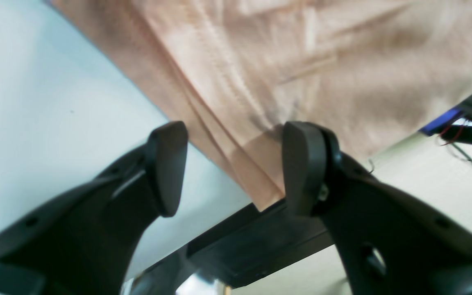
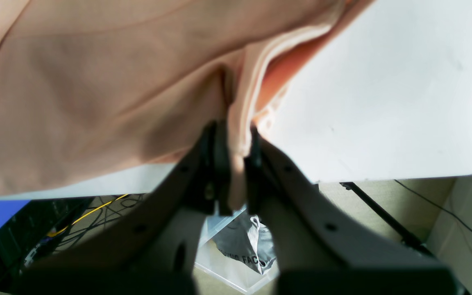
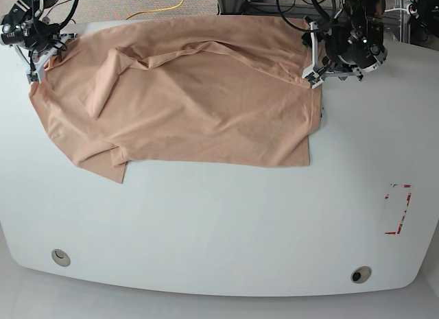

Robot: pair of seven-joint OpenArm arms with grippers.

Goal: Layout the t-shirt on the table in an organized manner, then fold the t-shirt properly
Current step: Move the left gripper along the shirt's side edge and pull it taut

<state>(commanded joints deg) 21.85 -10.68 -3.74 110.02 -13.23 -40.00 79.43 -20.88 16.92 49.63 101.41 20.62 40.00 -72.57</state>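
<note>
The peach t-shirt lies spread over the far half of the white table, with a raised crease near its top and a sleeve poking out at the lower left. My right gripper, at the far left corner, is shut on a folded hem of the t-shirt. At the shirt's far right corner, my left gripper stands open. Its fingers straddle a corner of the t-shirt at the edge of the table without pinching it.
A red-tape rectangle marks the right side. Two grommet holes sit near the front edge. Cables and dark frames lie beyond the far edge. Below the table is a clear bin with a plastic bag.
</note>
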